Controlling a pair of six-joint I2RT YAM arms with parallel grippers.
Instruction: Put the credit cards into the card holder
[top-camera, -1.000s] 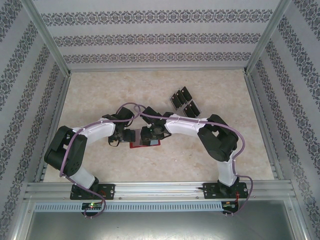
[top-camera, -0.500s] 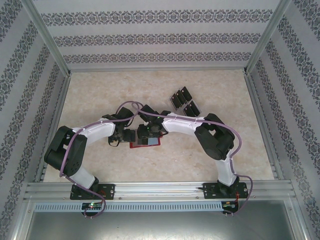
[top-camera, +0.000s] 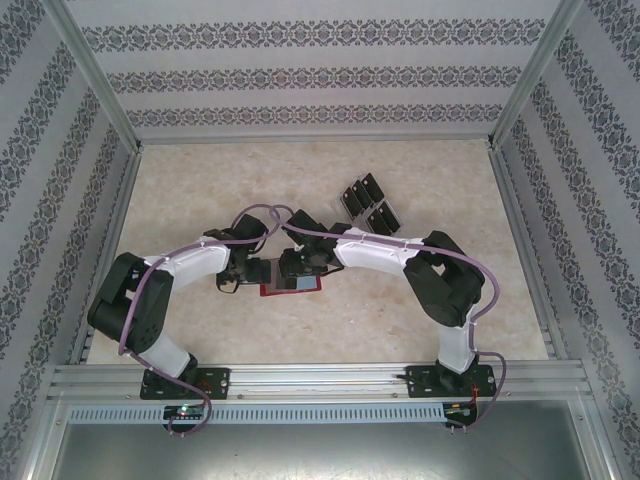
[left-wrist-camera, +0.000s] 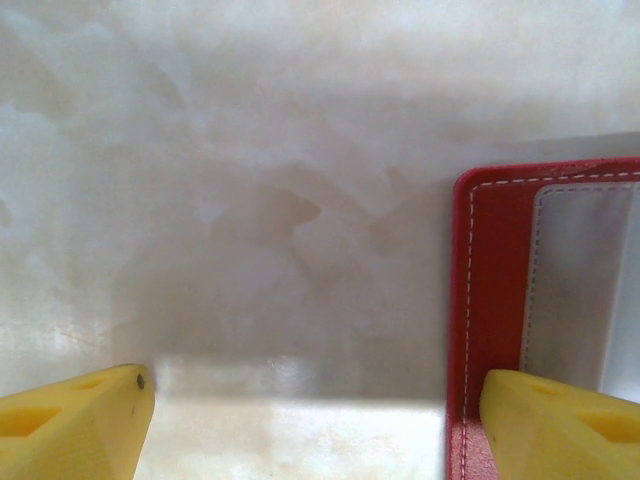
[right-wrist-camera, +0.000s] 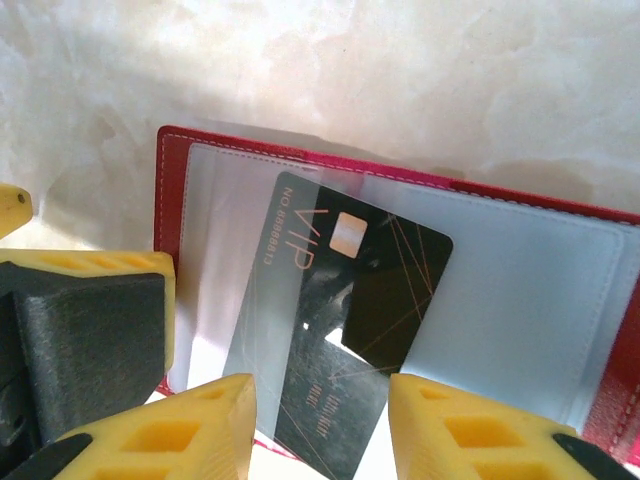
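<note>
Near the middle of the table (top-camera: 200, 180), the card holder (right-wrist-camera: 520, 290) lies open and flat; the left gripper (left-wrist-camera: 315, 405) stands with jaws apart, one fingertip (left-wrist-camera: 560, 430) at its red edge. Just beyond, the right gripper (right-wrist-camera: 322, 425) clasps a black credit card (right-wrist-camera: 375, 290) by its near end, the card's tilted front end over the holder's pale pocket. Farther back to the right, the other credit cards (top-camera: 368, 202) sit grouped, well apart from it.

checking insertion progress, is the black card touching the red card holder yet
Touching. The right wrist view shows the credit card lying flat on the inner pockets of the open card holder, its left edge hazed under the holder's clear pocket.
</note>
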